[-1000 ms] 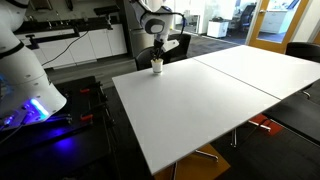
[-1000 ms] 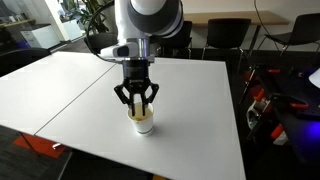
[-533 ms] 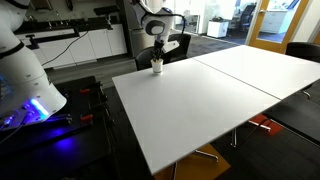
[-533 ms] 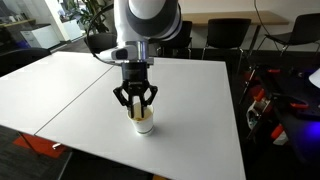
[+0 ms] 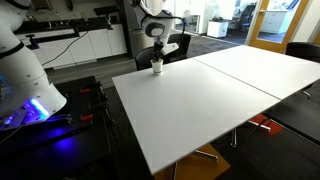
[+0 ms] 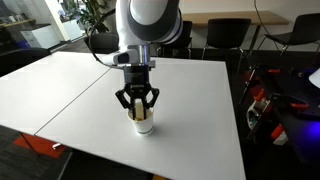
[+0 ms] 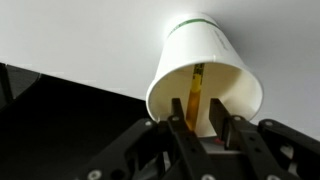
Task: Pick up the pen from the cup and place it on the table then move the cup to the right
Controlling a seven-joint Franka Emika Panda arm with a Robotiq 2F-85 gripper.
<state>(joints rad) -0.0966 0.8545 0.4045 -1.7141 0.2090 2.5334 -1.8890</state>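
Observation:
The white cup (image 7: 212, 58) stands near the edge of the white table (image 7: 90, 35). A thin brownish pen (image 7: 195, 92) leans inside it. My gripper (image 7: 200, 122) hangs just above the cup's mouth with its fingers partly closed. The pen's upper end rises between them, close to one finger (image 7: 178, 128), with a visible gap to the other. In both exterior views the gripper (image 6: 138, 106) points down at a slant over the cup (image 6: 144, 124), which sits near a table corner (image 5: 156, 66). The pen is too small to make out in the first of them.
The table edge (image 7: 70, 76) runs close beside the cup, with dark floor below it. A seam (image 5: 215, 75) joins the two tabletops. Office chairs (image 6: 225, 38) stand behind the table, and a dark bench with glowing equipment (image 5: 35, 105) lies to one side.
The gripper has sunk slightly toward the cup. The cup and the pen have not moved.

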